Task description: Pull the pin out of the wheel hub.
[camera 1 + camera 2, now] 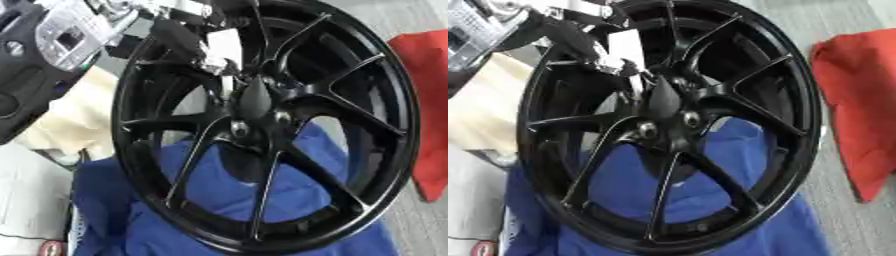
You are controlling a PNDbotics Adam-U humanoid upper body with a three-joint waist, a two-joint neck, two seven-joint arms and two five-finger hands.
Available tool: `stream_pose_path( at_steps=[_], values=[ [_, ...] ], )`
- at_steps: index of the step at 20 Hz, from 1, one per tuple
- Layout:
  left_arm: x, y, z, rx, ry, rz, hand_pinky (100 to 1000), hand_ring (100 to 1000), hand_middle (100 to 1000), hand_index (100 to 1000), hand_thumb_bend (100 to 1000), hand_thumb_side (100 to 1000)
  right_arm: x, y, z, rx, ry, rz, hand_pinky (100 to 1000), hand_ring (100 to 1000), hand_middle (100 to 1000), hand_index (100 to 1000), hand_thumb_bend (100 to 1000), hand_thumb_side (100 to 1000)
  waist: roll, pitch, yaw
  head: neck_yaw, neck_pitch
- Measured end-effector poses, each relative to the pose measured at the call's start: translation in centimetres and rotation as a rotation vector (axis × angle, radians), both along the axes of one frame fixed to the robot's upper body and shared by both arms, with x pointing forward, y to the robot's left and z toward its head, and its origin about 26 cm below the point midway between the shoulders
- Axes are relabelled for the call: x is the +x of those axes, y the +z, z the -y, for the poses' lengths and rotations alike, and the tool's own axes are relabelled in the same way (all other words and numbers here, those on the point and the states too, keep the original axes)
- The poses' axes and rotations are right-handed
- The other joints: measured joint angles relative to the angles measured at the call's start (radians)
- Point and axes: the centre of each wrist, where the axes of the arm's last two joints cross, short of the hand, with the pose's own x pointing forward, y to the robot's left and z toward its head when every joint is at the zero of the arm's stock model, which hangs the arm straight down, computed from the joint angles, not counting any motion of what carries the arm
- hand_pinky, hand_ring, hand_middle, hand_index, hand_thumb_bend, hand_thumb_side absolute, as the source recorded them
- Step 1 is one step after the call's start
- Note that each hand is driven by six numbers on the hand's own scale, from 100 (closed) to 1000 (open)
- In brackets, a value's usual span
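The black wheel fills the view, its rim reaching the top edge. The left robot hand enters from upper left, fingers reaching toward the hub below-right; whether they clamp anything cannot be told. Blue cloth lies beneath, red cloth far right

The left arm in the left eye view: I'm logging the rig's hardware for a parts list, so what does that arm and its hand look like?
The left arm is bulky, with rounded black casing and a silver-grey panel bearing a dark square. The left hand is black with pale silver-white parts, seen over the black wheel hub. No cables or readable markings can be made out. The right arm does not show.
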Motion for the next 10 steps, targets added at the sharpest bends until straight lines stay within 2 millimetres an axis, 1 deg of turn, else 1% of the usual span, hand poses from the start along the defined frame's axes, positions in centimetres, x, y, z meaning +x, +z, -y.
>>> stream_pose_path(
  at_steps=[2,3,4,5,6,7,8,9,10],
  values=[
    [-0.03,-0.01,0.09,-0.013,0.011,0.0,727,576,426,733,100,536,0.0,-0.06,0.02,0.0,0.0,-0.002,548,619,553,615,147,632,0.0,0.0,-0.001,0.0,0.0],
    [-0.05,-0.01,0.1,-0.02,0.017,0.001,717,557,388,703,100,564,0.0,-0.08,0.03,0.0,-0.001,-0.002,548,620,553,615,146,634,0.0,0.0,-0.001,0.0,0.0],
    [-0.06,-0.02,0.12,-0.028,0.024,0.0,717,557,388,703,100,564,0.0,-0.09,0.03,0.0,-0.001,-0.002,548,620,553,615,146,634,0.001,0.0,-0.001,0.001,0.0],
    [-0.06,-0.07,0.15,-0.035,0.028,-0.002,711,537,348,672,100,536,0.0,-0.09,0.03,0.0,-0.001,-0.003,549,621,554,615,149,634,0.001,0.0,-0.002,0.001,0.0],
    [-0.08,-0.11,0.2,-0.04,0.031,-0.004,710,532,338,661,100,484,0.0,-0.1,0.03,0.0,-0.001,-0.003,550,621,554,616,151,634,0.001,0.0,-0.002,0.002,0.0],
    [-0.11,-0.11,0.24,-0.046,0.032,-0.007,708,525,318,641,100,454,0.0,-0.11,0.04,0.0,-0.001,-0.003,551,623,554,615,152,635,0.001,0.0,-0.002,0.002,0.0],
    [-0.12,-0.11,0.24,-0.05,0.034,-0.01,707,523,313,637,100,447,0.0,-0.12,0.04,0.0,-0.002,-0.003,550,623,554,615,152,635,0.001,0.0,-0.002,0.003,0.0],
    [-0.14,-0.07,0.26,-0.054,0.035,-0.012,701,514,287,596,100,410,0.0,-0.12,0.04,-0.001,-0.002,-0.003,551,623,554,615,153,636,0.001,0.0,-0.002,0.003,0.0],
    [-0.16,-0.03,0.28,-0.057,0.035,-0.012,698,509,275,571,100,400,0.0,-0.13,0.04,-0.001,-0.002,-0.003,552,624,554,616,154,636,0.001,-0.001,-0.002,0.004,0.0]
  ],
)
